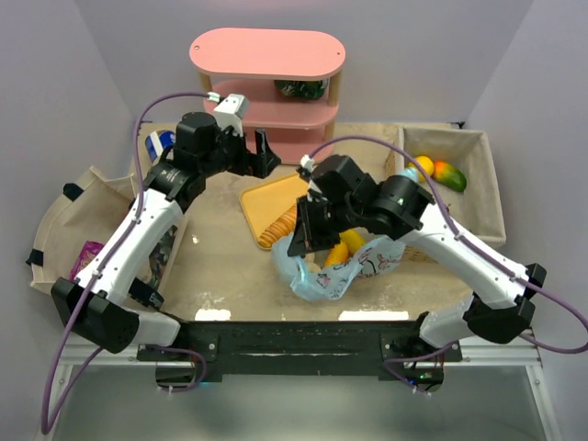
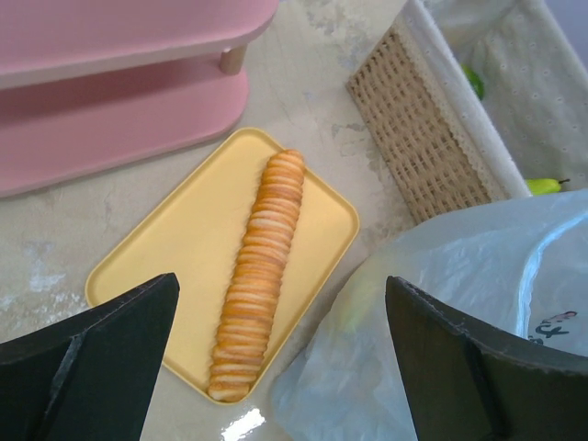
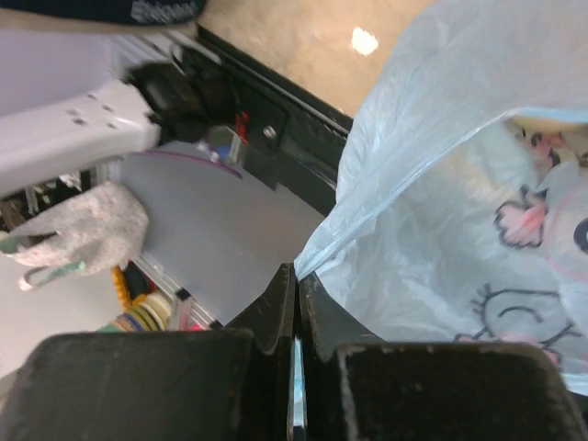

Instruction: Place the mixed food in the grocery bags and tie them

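A light-blue grocery bag (image 1: 342,274) with cartoon prints lies crumpled at the table's front middle. Yellow bananas (image 1: 347,246) show inside it. My right gripper (image 1: 304,241) hangs over the bag's left side. In the right wrist view the gripper (image 3: 296,274) is shut on a thin edge of the bag (image 3: 459,202), which stretches away to the right. My left gripper (image 1: 261,149) hovers near the back, open and holding nothing. From the left wrist the gripper (image 2: 280,358) looks down between its wide-apart fingers (image 2: 101,358) at the yellow tray.
A yellow tray (image 1: 266,195) holds a long sliced loaf (image 1: 279,226) beside the bag. A pink shelf (image 1: 266,73) stands at the back. The wicker basket (image 1: 487,184) on the right holds fruit (image 1: 448,175). A cloth basket (image 1: 55,220) on the left holds a purple packet (image 1: 89,257).
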Tool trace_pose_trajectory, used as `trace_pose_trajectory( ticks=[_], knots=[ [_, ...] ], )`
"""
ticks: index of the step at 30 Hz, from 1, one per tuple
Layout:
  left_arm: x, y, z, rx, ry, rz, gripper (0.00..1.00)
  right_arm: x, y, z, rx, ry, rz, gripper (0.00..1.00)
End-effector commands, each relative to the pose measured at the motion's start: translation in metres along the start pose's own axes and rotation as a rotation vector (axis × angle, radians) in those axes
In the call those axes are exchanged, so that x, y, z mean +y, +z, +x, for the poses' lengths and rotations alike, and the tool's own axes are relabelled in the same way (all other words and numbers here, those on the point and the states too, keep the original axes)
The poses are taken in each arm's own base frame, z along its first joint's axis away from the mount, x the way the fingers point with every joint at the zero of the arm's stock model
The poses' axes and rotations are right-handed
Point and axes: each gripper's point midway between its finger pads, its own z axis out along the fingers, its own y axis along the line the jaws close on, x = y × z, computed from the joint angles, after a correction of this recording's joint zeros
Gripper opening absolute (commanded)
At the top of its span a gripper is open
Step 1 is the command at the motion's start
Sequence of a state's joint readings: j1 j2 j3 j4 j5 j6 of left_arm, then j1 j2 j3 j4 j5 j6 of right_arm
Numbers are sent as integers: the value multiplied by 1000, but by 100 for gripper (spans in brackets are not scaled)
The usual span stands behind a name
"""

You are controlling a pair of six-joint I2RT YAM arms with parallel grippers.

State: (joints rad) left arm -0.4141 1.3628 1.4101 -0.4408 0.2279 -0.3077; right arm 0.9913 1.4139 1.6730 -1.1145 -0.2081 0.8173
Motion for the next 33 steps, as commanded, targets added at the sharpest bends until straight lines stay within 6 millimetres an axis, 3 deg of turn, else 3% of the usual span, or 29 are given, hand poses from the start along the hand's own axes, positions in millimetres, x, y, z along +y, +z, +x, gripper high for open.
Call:
trace_pose_trajectory(
  ticks=[1, 4, 8, 14, 19, 22, 26, 28, 33],
  knots=[
    [-32, -25, -48, -142, 82, 139, 100, 15, -33, -42, -141, -46, 9, 0],
    [-53, -38, -49, -172, 137, 256, 100, 6, -44, -67, -189, -50, 19, 0],
    [-83, -58, -29, -213, 137, 463, 100, -15, -37, -92, -225, -46, 21, 0],
    [-100, -81, 9, -232, 102, 613, 100, -31, -31, -123, -259, -94, 49, 1],
    [-118, -100, 15, -273, 20, 752, 100, -47, -18, -154, -269, -90, 37, 1],
    [-124, -99, 13, -297, -7, 793, 100, -46, -14, -174, -290, -91, 14, 1],
    [-133, -80, 21, -241, -24, 795, 100, -42, -11, -189, -299, -97, 1, 2],
    [-142, -72, 28, -218, -21, 791, 100, -41, -13, -194, -306, -98, -7, 2],
    [-140, -48, 34, -215, -52, 684, 98, -41, -11, -196, -301, -97, -18, 3]
  ],
)
